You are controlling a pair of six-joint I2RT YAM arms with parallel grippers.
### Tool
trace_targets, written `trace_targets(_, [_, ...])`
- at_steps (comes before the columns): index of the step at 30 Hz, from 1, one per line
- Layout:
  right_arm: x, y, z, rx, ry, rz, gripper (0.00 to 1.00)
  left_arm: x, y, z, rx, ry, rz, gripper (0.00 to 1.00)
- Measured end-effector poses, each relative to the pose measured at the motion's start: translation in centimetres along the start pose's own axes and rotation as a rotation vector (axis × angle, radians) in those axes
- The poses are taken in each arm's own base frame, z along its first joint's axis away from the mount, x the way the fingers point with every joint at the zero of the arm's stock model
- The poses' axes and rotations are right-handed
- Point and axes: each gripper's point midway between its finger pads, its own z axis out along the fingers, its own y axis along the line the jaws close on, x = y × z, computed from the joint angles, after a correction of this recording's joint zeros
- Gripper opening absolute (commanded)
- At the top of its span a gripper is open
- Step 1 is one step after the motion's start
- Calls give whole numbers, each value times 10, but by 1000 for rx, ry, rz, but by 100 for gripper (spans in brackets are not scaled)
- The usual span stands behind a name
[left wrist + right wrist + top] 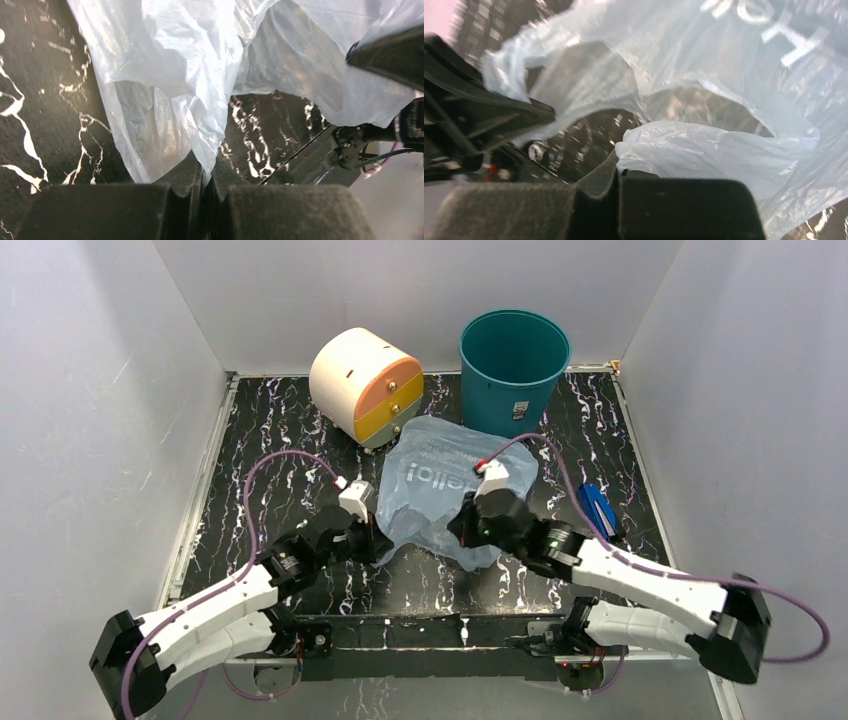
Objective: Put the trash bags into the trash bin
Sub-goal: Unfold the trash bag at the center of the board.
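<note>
The trash bag [430, 485], thin pale blue plastic with white "Hello" lettering, lies spread on the black marbled table in front of the teal trash bin [513, 365], which stands upright at the back. My left gripper [372, 540] is shut on the bag's near left edge; in the left wrist view a fold of the bag [200, 100] runs down between the closed fingers [187, 175]. At the bag's near right edge my right gripper [463, 530] is shut, and a bunch of the bag's plastic [704, 150] rises from its jaws. The bag's mouth gapes between the two grippers.
A cream and orange drum-shaped box [365, 385] stands at the back left, beside the bin. A small dark blue flat object [597, 508] lies behind the right arm. White walls enclose the table on three sides.
</note>
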Motion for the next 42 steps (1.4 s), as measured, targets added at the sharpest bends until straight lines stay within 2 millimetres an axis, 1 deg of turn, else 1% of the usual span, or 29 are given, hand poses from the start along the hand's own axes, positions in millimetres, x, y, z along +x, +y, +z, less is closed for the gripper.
trace_targets(2, [-27,3,-12,-81,-76,67,0,-13,-8,-5,15,-32,6,0])
trace_targets(4, [-47,8,-24,-161,-134,106,0,-23,-14,-10,30,-59,10,0])
trace_targets(7, [-64,22,-37,-279,-176,140,0,-27,-18,-12,48,-72,12,0])
trace_targets(8, [-65,26,-38,-311,-181,152,0,-26,-20,-12,62,-68,11,0])
trace_targets(10, [-61,30,-35,-359,-174,185,0,-26,-29,-9,107,-63,3,0])
trace_targets(11, [-55,32,-31,-384,-163,208,0,-26,-35,-6,136,-61,-5,0])
trace_targets(15, [-20,31,-10,-417,-64,297,0,-19,-56,8,275,-53,-63,0])
trace_targets(16, [-14,31,-6,-415,-36,313,0,-16,-60,11,307,-52,-82,3])
trace_targets(18, [-10,34,0,-423,-9,334,0,-11,-64,14,354,-49,-108,4])
trace_targets(20, [-11,39,0,-441,-5,352,0,-10,-70,16,390,-52,-125,7])
trace_targets(22, [-16,44,-2,-466,-16,363,0,-14,-78,16,435,-67,-135,16])
trace_targets(25, [-25,50,-5,-500,-40,379,0,-22,-91,15,500,-90,-140,23])
trace_targets(28, [-31,55,-7,-525,-59,394,0,-25,-102,15,555,-96,-149,28])
trace_targets(32, [-35,57,-7,-538,-70,402,0,-24,-112,15,610,-84,-150,33])
trace_targets(37, [-38,55,-6,-525,-86,417,0,-26,-117,5,652,-113,-145,43])
trace_targets(42, [-49,56,-13,-533,-127,433,0,-24,-113,-8,670,-148,-145,48])
